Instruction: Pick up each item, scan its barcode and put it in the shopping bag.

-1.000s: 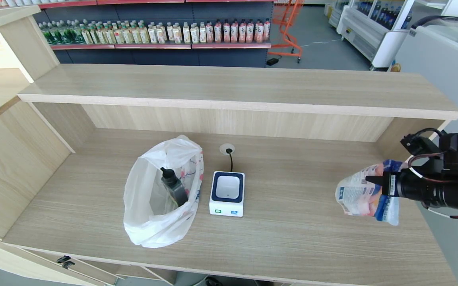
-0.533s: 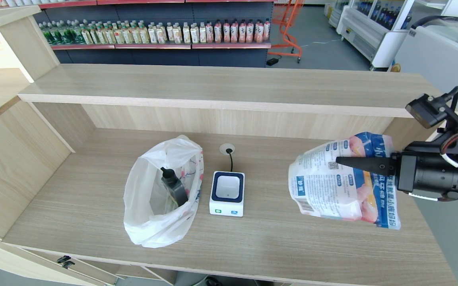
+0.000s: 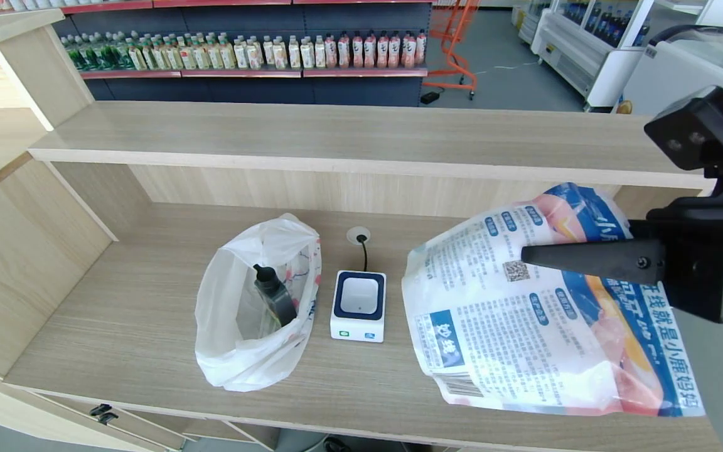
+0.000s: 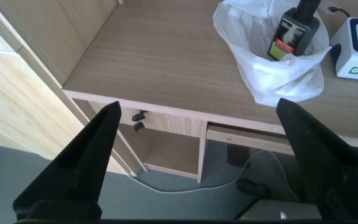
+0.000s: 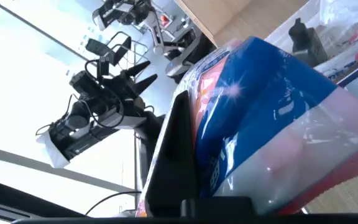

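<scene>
**While the bag waits, a big pack is held up**

As the white shopping bag (image 3: 236, 351) sits open at the middle left of the head view, the right gripper (image 3: 537, 257) holds a big snack pack (image 3: 524, 333) at the lower right. Its jaws are closed on the pack, one dark finger across the front and the other hidden behind. The pack's back, full of small print, faces the camera, with the barcode (image 3: 462, 384) at its lower left corner. The pack is to the right of the small white scanner (image 3: 359, 304), which stands on the wooden counter (image 3: 148, 314) just beside the bag. A dark bottle (image 3: 273, 298) stands inside the bag.

The left gripper (image 4: 197, 109) has its jaws wide apart with nothing between them. In its own view the bag and bottle are at the upper right.
</scene>
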You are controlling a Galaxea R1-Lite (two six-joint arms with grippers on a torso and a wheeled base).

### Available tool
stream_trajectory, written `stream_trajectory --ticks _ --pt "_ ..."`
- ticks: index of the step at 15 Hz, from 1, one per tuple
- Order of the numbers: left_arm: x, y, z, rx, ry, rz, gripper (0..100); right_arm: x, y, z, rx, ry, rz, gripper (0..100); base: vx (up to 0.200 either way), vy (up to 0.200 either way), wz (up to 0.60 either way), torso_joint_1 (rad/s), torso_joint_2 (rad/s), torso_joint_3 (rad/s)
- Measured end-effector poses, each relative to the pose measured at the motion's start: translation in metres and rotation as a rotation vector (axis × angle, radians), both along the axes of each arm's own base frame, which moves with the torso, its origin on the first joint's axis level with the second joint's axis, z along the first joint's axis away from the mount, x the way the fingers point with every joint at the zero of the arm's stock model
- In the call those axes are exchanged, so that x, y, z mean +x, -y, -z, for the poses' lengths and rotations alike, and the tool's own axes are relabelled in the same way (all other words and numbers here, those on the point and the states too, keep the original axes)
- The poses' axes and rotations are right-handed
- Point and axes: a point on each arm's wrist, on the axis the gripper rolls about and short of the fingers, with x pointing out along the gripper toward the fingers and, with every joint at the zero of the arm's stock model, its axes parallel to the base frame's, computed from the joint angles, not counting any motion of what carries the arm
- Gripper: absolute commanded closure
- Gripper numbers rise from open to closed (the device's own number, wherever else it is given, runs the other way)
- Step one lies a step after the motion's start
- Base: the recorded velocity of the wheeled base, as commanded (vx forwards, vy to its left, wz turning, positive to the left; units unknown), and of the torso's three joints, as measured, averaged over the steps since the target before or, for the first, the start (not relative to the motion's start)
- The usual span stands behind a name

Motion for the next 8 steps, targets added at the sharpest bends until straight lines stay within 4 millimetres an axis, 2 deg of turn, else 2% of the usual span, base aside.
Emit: stream_trajectory --ticks 8 --pt "0.0 0.0 0.0 0.0 0.0 0.0 0 -0.0066 -0.0032 0.0005 0.01 -0.203 -0.017 100 0.0 0.0 0.0 0.0 0.0 0.0"
